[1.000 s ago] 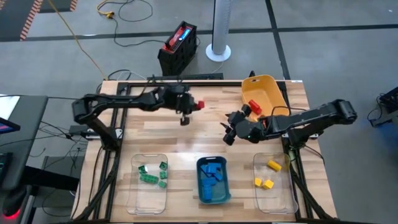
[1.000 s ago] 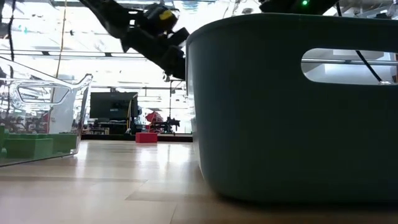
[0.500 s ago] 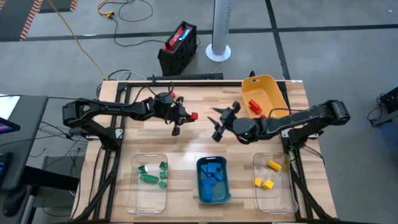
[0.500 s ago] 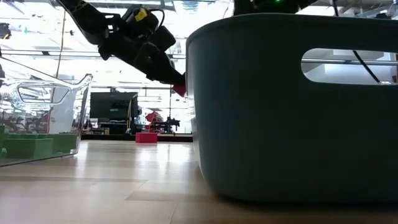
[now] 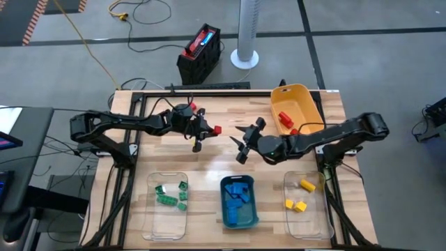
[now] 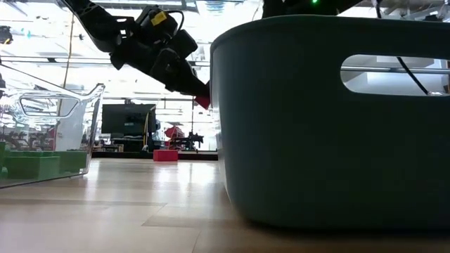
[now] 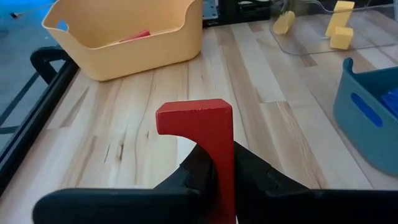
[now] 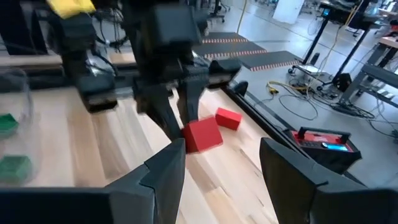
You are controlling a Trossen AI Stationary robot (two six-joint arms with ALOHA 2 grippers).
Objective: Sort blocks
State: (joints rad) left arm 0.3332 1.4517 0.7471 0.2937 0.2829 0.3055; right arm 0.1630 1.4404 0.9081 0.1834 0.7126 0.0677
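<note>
While our left tool (image 5: 203,134) hangs above the middle of the wooden worktop (image 5: 230,115) with its fingers clamped on a small red plastic block (image 5: 217,130), our right tool (image 5: 244,140) faces it from just beside with its fingers standing wide and empty. We see a second red block (image 8: 228,118) lying on the worktop, more red in the yellow plastic bin (image 5: 301,106), and green blocks (image 5: 167,199), blue blocks (image 5: 239,201) and yellow blocks (image 5: 301,195) sorted into the clear bin (image 5: 149,216), the teal bin (image 5: 226,220) and the other clear bin (image 5: 325,222).
</note>
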